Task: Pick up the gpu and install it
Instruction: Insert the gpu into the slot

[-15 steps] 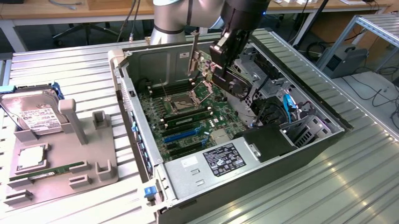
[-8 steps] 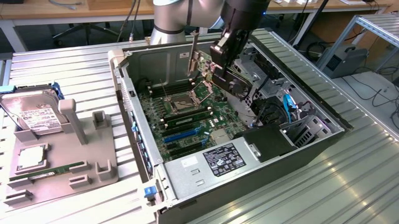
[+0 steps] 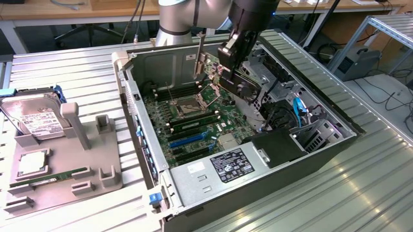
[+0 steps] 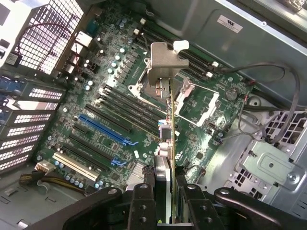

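The gpu (image 3: 242,86) hangs inside the open computer case (image 3: 213,183), above the green motherboard (image 3: 193,121). It is a green card with a black round fan on one face, and its silver end bracket (image 3: 199,58) points up toward the case's back wall. My gripper (image 3: 232,67) is shut on the card's top edge. In the wrist view the gpu (image 4: 171,129) stands edge-on, with its bracket (image 4: 163,64) farthest from my gripper (image 4: 168,206), whose black fingers (image 4: 144,201) clamp it from both sides. The blue slots (image 4: 103,127) lie on the board, off to one side of the card's lower edge.
On the exterior view's left a grey fixture (image 3: 84,179) carries a hard drive (image 3: 36,118), a processor (image 3: 32,162) and a RAM stick (image 3: 51,176). Inside the case, drive cages, a black box (image 3: 277,147) and a blue cable (image 3: 298,108) crowd the right side.
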Robot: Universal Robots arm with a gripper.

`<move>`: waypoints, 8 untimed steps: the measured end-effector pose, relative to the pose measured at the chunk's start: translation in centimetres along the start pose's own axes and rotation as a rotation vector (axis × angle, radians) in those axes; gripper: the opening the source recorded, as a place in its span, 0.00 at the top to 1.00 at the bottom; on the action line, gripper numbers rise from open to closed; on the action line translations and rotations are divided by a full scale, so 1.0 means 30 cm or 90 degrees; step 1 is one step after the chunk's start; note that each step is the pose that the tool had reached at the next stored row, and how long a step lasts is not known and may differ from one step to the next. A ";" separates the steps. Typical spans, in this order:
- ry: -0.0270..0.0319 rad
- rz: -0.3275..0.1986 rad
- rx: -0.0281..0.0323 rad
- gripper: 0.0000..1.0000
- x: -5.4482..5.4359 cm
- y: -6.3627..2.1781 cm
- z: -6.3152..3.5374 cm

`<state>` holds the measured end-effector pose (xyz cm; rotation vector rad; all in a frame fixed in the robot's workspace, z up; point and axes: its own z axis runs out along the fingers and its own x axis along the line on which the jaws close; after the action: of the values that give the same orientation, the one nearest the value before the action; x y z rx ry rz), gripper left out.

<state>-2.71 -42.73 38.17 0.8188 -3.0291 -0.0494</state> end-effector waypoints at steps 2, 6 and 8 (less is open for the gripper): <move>0.0001 -0.002 0.0000 0.73 0.000 0.000 0.000; 0.0002 -0.007 0.0000 0.73 0.000 0.000 0.000; 0.0002 -0.009 -0.0001 0.73 0.000 0.000 0.000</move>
<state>-2.71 -42.73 38.17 0.8406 -3.0230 -0.0495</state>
